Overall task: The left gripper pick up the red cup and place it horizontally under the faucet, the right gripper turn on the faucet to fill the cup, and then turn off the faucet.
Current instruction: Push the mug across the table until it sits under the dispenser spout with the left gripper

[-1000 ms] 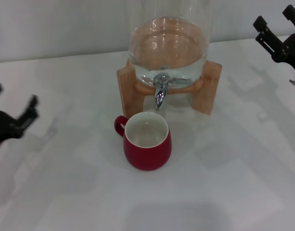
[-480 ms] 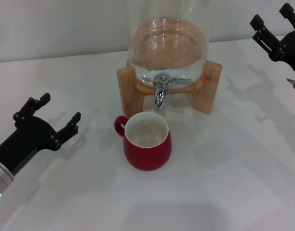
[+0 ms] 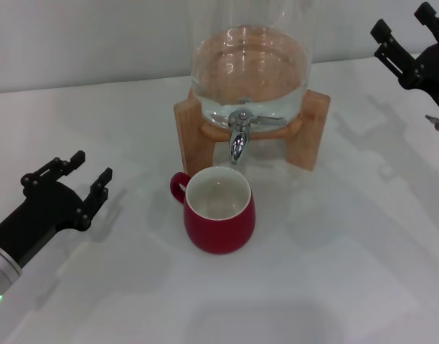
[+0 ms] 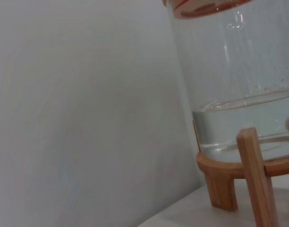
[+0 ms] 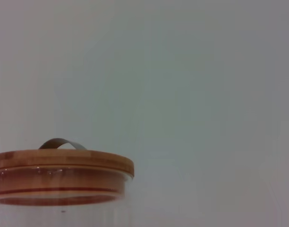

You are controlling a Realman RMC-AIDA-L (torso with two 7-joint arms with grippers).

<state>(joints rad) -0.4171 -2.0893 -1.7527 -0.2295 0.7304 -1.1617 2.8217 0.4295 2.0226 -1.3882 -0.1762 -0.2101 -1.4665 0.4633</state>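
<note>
- The red cup (image 3: pixel 219 210) stands upright on the desk (image 3: pixel 334 272), just before the faucet (image 3: pixel 238 134).
- The left gripper (image 3: pixel 79 177), jaws spread, hovers well left of the cup.
- The right gripper (image 3: pixel 409 37), jaws spread, sits far right.

You will find no legible text, label, brand, number or sign in any view. The red cup (image 3: pixel 219 209), the faucet (image 3: pixel 238 136), the glass dispenser (image 3: pixel 249 64) and its wooden stand (image 3: pixel 314 129) carry no markings. No lettering is readable on the gripper at the upper right of the frame (image 3: pixel 407 41).
</note>
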